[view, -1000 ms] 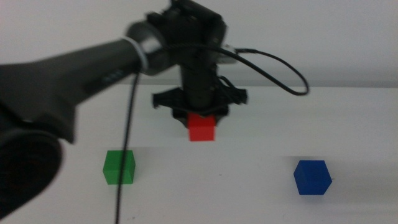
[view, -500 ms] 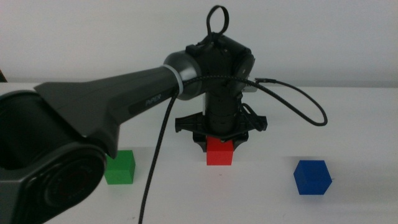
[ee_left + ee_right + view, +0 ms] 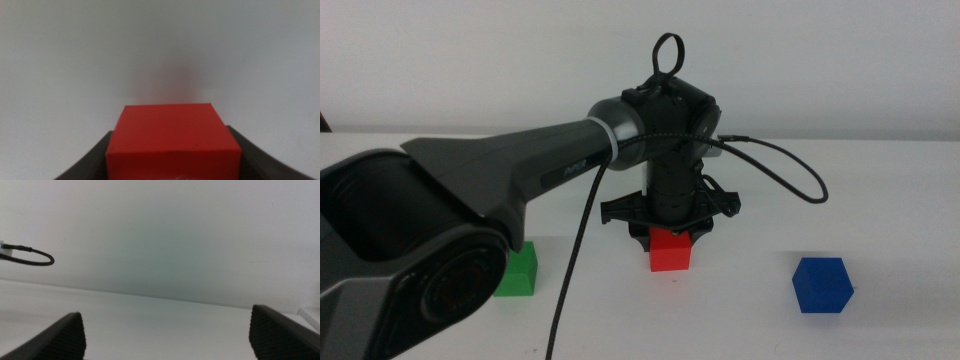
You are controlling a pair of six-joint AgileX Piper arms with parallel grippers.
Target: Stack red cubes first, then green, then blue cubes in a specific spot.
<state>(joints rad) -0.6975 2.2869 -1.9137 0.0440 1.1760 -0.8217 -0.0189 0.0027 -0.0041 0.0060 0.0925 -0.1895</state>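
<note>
My left gripper [image 3: 670,236] points straight down at the middle of the table, shut on the red cube [image 3: 671,251]. In the left wrist view the red cube [image 3: 172,137] fills the gap between the two dark jaws of the left gripper [image 3: 172,162]. The cube is at or just above the white tabletop; contact is not visible. The green cube [image 3: 518,271] sits to the left, partly hidden by the left arm. The blue cube [image 3: 820,285] sits alone at the right front. My right gripper [image 3: 167,330] is open and empty, and out of the middle view.
The thick left arm [image 3: 470,200] crosses the left half of the middle view, and its black cable [image 3: 775,165] loops out to the right. White tabletop [image 3: 740,300] lies between the red and blue cubes. A cable end [image 3: 30,256] shows in the right wrist view.
The left gripper carried the red cube right and toward the front, lowering it. In the last half second it barely moved. The green and blue cubes stayed put.
</note>
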